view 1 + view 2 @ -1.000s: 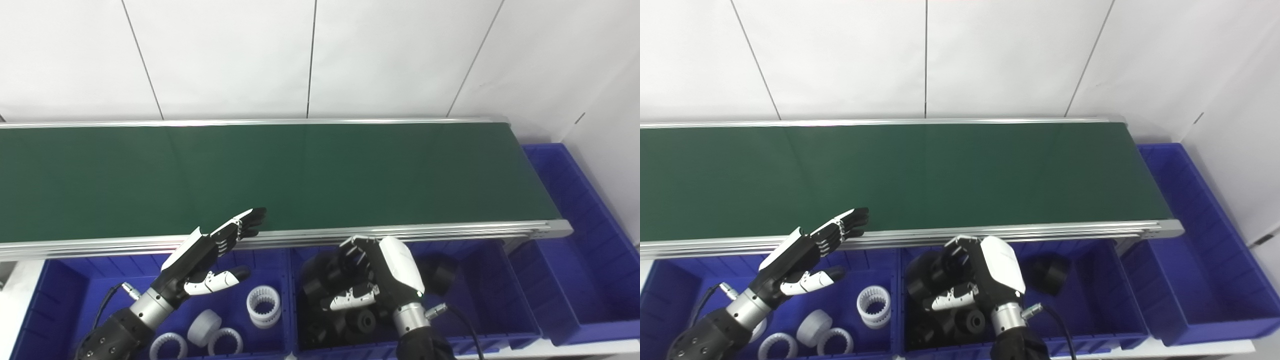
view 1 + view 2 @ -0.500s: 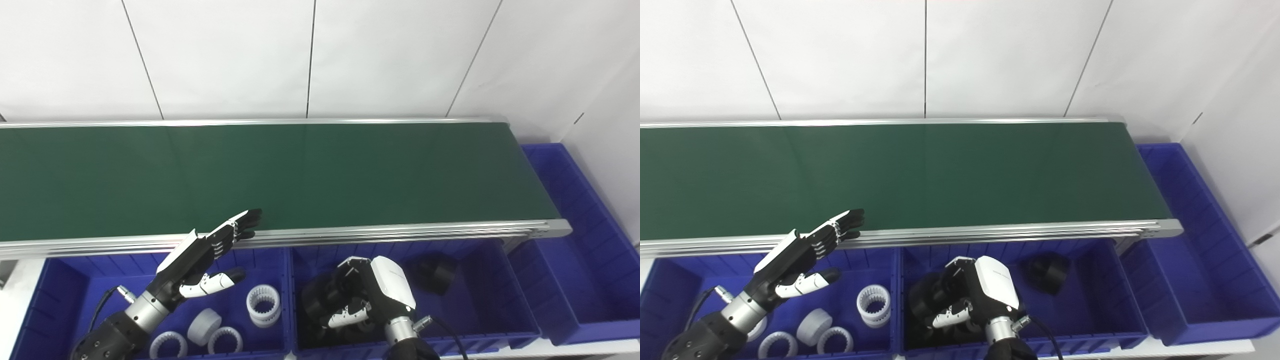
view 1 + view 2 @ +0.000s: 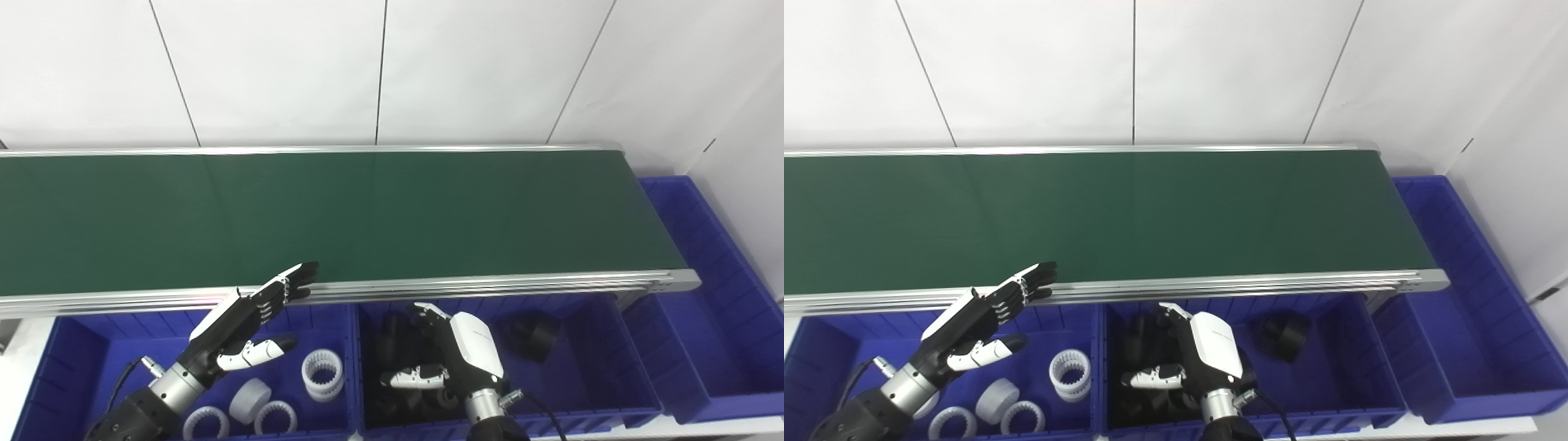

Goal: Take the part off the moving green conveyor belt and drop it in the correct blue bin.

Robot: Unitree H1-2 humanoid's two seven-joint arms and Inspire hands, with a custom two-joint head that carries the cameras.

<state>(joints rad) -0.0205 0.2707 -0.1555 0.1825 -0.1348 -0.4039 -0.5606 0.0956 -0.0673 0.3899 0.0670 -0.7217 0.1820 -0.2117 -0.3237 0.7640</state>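
Observation:
The green conveyor belt (image 3: pixel 367 208) shows no part on it. My right hand (image 3: pixel 456 358) is open, fingers spread, low inside the middle blue bin (image 3: pixel 603 373), over a heap of black parts (image 3: pixel 389 343). Another black part (image 3: pixel 533 334) lies to its right in the same bin. My left hand (image 3: pixel 245 324) is open and empty, held above the left blue bin (image 3: pixel 73 361), its fingertips (image 3: pixel 303 278) at the belt's near rail. That bin holds several white ring parts (image 3: pixel 321 366).
The belt's aluminium near rail (image 3: pixel 490 285) runs just above the bins. A third blue bin (image 3: pixel 723 343) stands at the belt's right end. A white panelled wall rises behind the belt.
My right hand, shut on a black part, sank into the middle bin and opened its fingers; the part now lies among the black parts. My left hand stayed almost still.

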